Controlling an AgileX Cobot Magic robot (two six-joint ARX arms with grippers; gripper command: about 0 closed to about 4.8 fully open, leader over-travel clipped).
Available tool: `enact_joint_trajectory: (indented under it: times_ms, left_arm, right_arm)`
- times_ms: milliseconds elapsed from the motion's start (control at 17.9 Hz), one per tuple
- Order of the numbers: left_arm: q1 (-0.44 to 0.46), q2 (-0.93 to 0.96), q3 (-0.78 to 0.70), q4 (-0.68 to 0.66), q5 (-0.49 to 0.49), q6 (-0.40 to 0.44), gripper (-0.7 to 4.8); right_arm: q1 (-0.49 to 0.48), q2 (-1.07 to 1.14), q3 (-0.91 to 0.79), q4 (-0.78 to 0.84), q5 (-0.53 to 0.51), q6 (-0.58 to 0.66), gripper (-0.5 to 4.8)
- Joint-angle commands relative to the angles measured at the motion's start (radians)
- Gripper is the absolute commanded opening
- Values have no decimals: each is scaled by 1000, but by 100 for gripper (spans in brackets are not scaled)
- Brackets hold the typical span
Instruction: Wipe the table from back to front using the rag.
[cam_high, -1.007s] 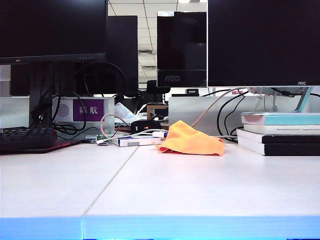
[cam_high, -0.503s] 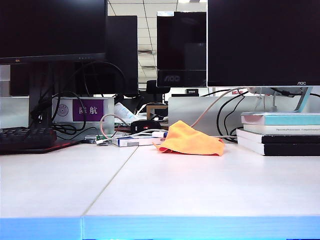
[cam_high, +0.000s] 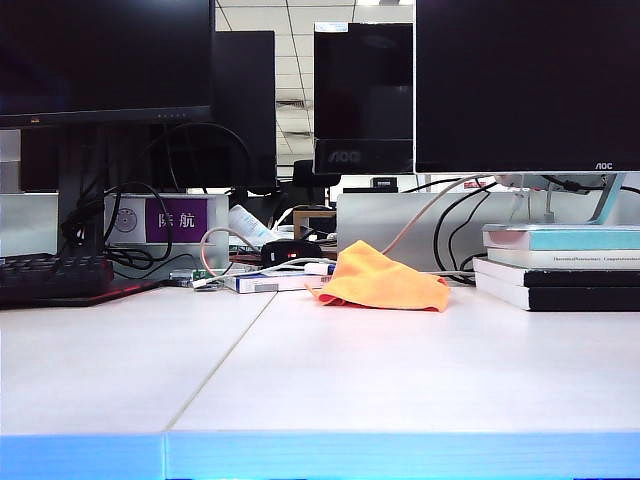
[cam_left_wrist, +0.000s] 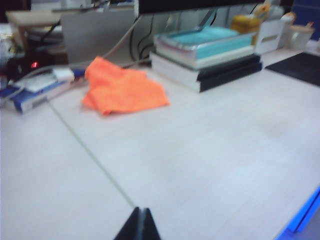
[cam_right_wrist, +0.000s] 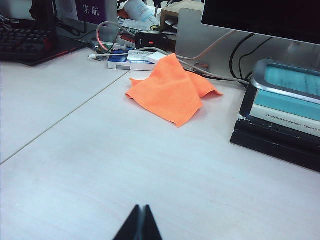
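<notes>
The orange rag (cam_high: 383, 280) lies crumpled at the back of the white table (cam_high: 330, 370), beside the stacked books; no arm shows in the exterior view. It also shows in the left wrist view as the rag (cam_left_wrist: 122, 89) and in the right wrist view as the rag (cam_right_wrist: 172, 90). My left gripper (cam_left_wrist: 141, 211) is shut with nothing in it, over bare table well short of the rag, near the seam line (cam_left_wrist: 90, 155). My right gripper (cam_right_wrist: 141, 208) is shut and empty too, over the table well in front of the rag.
A stack of books (cam_high: 560, 265) stands right of the rag. A black keyboard (cam_high: 55, 278), cables, a blue-and-white box (cam_high: 270, 282) and monitors (cam_high: 525, 85) line the back. The table's light blue front edge (cam_high: 320, 455) runs along the near side.
</notes>
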Motion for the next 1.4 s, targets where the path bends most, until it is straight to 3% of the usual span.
enact_joint_trajectory:
  times_ms: [56,168,391,783,895,1062,1398]
  left_arm:
    - [0,-3,-64,63,-84,-2,-3]
    - [19,-16,-85,60,-105,-3,-3]
    - [198,-139,-160,56,-95,-28,-3]
    - [478,-271,-165,-241,-98,-44,-3]
    - [548,-318,-165,-242,-96,-22,-3]
    - [596,-324,-165,-242,-108,92,-3]
    - [598,-324,-165,-238,-102,103,-2]
  right_arm:
    - [1,0,2,13,2,4,4]
    - [1,0,2,13,2,4,3]
    - [0,0,2,13,2,4,4]
    - [0,0,2,13,2,4,4]
    - [1,0,2,13,2,4,3]
    - [0,0,2,13,-2,4,4]
    - [1,0,2,12,-1,4,4]
